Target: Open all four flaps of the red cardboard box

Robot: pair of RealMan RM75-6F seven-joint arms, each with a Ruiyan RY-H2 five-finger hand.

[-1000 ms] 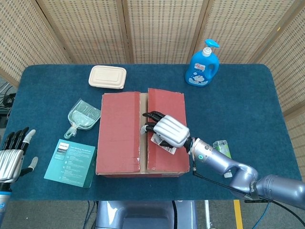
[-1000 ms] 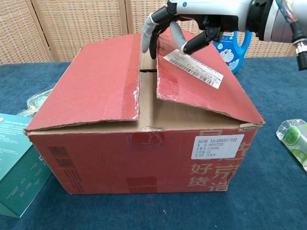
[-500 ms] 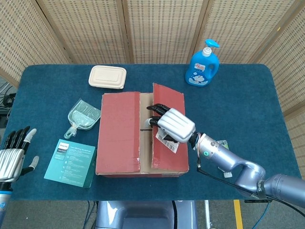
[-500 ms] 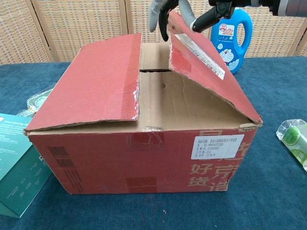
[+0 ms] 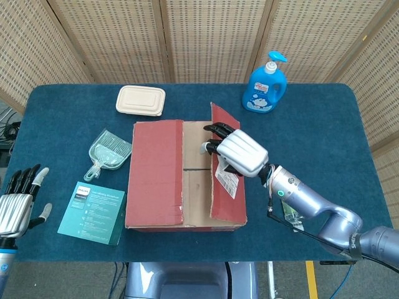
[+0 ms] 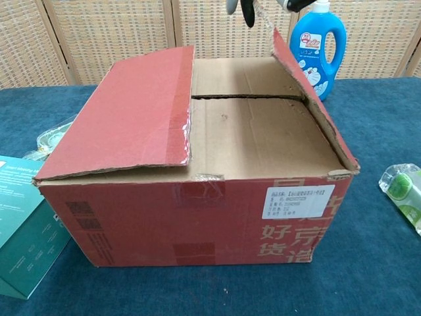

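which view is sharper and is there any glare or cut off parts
Both views are sharp and evenly lit, with only soft shadows. Head view: mild sheen on the right robot hand. Chest view: that hand is cropped at the top edge, only fingertips show, and the box fills the frame.

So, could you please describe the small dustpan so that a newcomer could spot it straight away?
Start at the large red cardboard box in the middle of the blue table. Just beyond its left wall lies the pale green translucent plastic dustpan, between the beige lidded food container and the teal box. It alone has a handle and a ribbed scoop.
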